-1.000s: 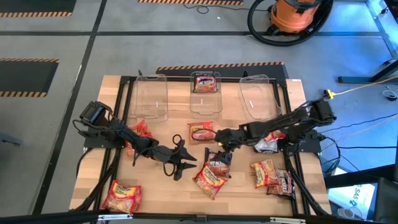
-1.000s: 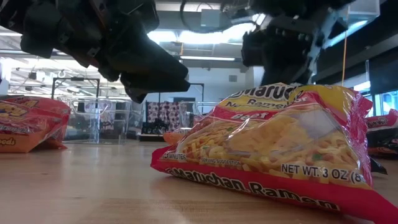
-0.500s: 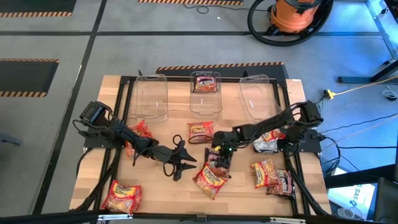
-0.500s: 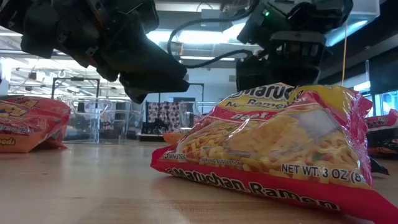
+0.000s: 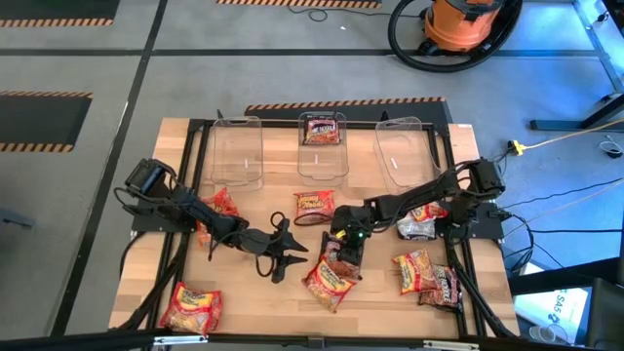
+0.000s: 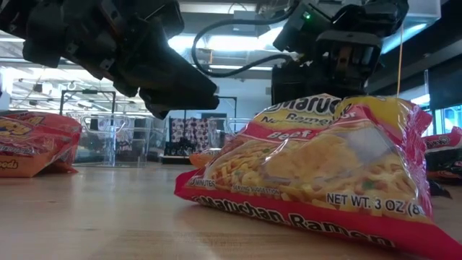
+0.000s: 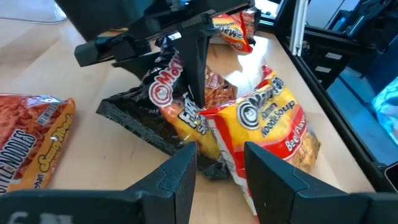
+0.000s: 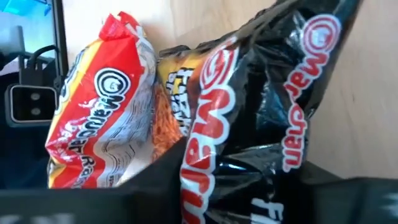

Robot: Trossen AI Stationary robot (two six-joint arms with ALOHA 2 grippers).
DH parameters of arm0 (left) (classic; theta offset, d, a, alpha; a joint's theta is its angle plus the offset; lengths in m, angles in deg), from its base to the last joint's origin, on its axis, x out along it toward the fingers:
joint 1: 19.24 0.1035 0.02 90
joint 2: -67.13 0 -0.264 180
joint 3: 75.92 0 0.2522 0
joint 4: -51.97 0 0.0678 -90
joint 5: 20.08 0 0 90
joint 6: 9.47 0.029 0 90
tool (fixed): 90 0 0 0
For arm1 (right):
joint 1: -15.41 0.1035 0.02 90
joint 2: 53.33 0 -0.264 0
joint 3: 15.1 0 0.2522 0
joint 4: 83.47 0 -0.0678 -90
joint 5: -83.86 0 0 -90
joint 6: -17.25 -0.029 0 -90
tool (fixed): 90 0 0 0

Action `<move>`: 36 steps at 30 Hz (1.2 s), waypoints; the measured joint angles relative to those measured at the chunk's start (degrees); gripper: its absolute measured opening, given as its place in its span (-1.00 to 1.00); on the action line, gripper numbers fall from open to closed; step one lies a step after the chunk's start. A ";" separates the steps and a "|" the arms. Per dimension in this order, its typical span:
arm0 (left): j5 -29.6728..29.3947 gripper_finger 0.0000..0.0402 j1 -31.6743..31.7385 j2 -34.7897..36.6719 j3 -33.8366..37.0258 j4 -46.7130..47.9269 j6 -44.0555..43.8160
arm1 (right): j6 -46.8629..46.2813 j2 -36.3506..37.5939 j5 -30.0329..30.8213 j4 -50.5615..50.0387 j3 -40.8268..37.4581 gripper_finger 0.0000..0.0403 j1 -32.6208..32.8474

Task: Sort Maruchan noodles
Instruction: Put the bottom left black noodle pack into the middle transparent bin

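Black crinkly plastic fills my right wrist view: my right gripper (image 5: 343,248) has pinched the dark packet (image 5: 341,255) mid-bench, beside a red-and-yellow packet (image 5: 329,281). Left gripper (image 5: 283,252) hovers nearby, half-open, empty. Next I'd lift it clear toward a clear bin (image 5: 406,161).

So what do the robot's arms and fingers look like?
Both arms are black, thin and jointed. The left arm ends in two flat, dark, pointed fingers. The right arm has black cables looping over it and a small green light.
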 joint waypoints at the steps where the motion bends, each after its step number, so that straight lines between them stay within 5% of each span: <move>1: -0.02 -0.36 0.00 0.10 0.00 0.21 0.21 | 0.79 0.02 -0.07 -0.04 0.16 -0.47 0.00; 9: 0.24 -0.36 -0.69 4.75 0.07 6.76 0.56 | 5.84 0.21 0.12 -2.77 3.94 -0.85 0.02; 18: -2.92 -0.36 -3.18 13.81 0.07 20.78 -0.56 | 16.55 6.51 11.12 -22.84 13.34 -0.87 0.02; 24: -3.61 -0.36 -4.20 14.59 0.07 21.92 0.50 | 23.92 8.77 20.18 -32.04 21.95 -0.87 -1.30; 36: -4.57 -0.36 -4.22 14.37 0.07 22.15 0.53 | 45.47 8.91 33.27 -30.31 31.89 -0.87 -13.33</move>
